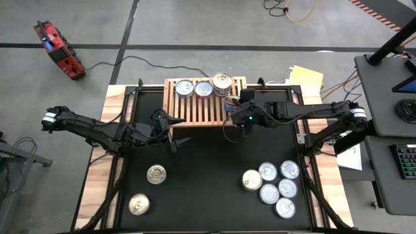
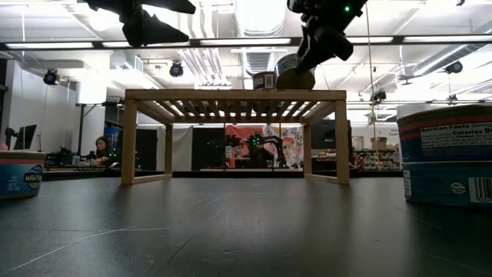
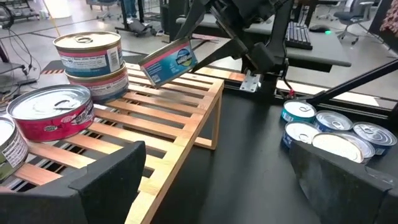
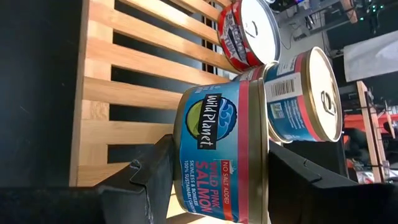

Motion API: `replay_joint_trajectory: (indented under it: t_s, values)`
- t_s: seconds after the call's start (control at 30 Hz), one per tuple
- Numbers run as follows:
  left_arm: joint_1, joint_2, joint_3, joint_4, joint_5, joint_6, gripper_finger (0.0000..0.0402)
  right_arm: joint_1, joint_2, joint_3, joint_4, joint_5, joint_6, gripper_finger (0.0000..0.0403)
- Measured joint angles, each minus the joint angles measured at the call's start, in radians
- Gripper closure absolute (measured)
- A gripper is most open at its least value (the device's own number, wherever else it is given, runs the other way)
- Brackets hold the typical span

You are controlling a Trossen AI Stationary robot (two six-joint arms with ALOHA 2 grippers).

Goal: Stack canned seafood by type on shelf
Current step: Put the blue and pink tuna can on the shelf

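The right claw [image 4: 211, 180] is clenched on a blue Wild Planet salmon can [image 4: 221, 149], held tilted over the right end of the shelf [image 1: 205, 107], lid not level, just beside a two-high stack of cans [image 3: 90, 65] at that end. Two more cans [image 1: 194, 88] sit along the shelf's back edge, leaving the front slats bare. The left claw [image 1: 170, 130] hangs released over the dark bench [image 1: 208, 169] at the shelf's left front corner; at least seven cans [image 1: 273, 182] cluster front right, two cans [image 1: 147, 188] front left.
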Motion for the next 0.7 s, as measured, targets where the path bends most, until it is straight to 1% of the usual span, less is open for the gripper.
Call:
replay_joint_trajectory:
  t_s: [0.4, 0.7]
  values:
    - [0.000, 0.000, 0.000, -0.007, 0.000, 0.000, 0.0020, -0.002, 0.000, -0.007, -0.007, 0.004, 0.008, 0.0218]
    - [0.000, 0.001, 0.000, -0.007, 0.000, 0.000, 0.0020, -0.038, 0.000, -0.027, -0.005, 0.016, 0.007, 0.0218]
